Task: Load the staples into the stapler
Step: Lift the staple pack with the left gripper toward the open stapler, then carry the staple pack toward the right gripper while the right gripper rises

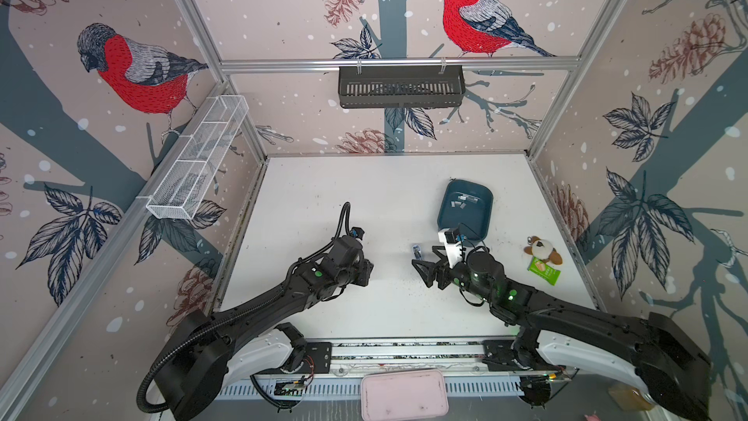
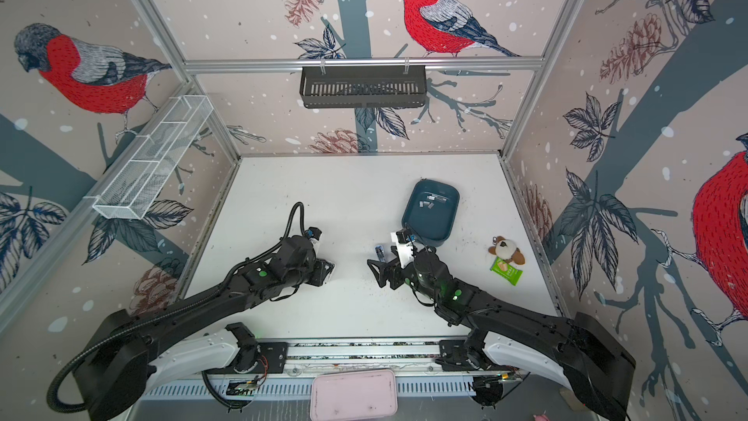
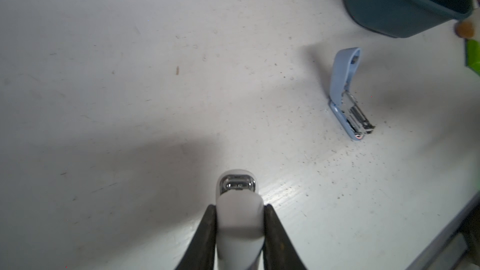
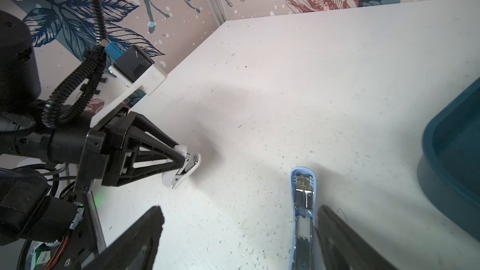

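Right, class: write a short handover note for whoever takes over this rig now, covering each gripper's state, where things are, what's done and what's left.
Left gripper: jaws shut on the white stapler.
Right gripper: jaws open near the blue stapler, not closed on it.
Blue stapler: on the table, lid up. Staples: in the tray.
Done: blue stapler opened; no strip picked.
Left: fetch a strip, seat it, close the lid.

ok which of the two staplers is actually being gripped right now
The white stapler, clamped in the left tool. The blue stapler lies free on the table, lid swung up, by the open right tool.
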Tool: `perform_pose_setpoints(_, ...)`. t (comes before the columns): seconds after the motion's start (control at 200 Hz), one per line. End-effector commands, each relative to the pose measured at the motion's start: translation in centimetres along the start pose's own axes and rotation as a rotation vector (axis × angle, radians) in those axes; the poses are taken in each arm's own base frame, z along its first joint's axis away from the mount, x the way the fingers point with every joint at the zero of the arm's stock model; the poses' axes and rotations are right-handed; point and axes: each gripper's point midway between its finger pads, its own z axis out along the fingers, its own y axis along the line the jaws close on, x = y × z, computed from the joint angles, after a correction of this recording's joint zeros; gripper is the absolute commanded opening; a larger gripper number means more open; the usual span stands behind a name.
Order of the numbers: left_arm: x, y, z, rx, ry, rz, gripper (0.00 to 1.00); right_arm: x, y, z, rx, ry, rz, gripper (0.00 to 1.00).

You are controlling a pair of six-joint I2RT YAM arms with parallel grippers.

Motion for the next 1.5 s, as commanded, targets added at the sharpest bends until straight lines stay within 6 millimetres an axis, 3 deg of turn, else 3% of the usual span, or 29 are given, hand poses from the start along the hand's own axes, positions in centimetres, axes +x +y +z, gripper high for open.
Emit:
perform_pose_setpoints(0.0,-1.2,-3.3,-0.7,0.166,-0.047,0.043,0.28,0.8,-1.0,-0.2,0.063,0.05,0.031,0.93)
perform_pose_setpoints(0.34,-2.8,-7.6,-2.8,0.382,-0.096,0.109,0.28,0.6,-1.8,-0.6,0.118,0.048,0.131,0.93)
perform_pose_setpoints(0.625,-3.9,-9.7,-4.1,0.491,-0.153,0.153,0.28,-0.2,-1.7,-0.6,0.157,0.08,0.173,0.94)
perform_pose_setpoints(1.101,-3.7,-11.1,-4.9,0.582,-0.147,0.192,0.29,-2.2,0.1,0.0,0.106,0.08,0.207,0.94)
perform_pose_setpoints(1.496,-4.0,-11.2,-5.1,0.58,-0.163,0.192,0.29,-1.2,1.5,1.2,0.059,0.122,0.194,0.94)
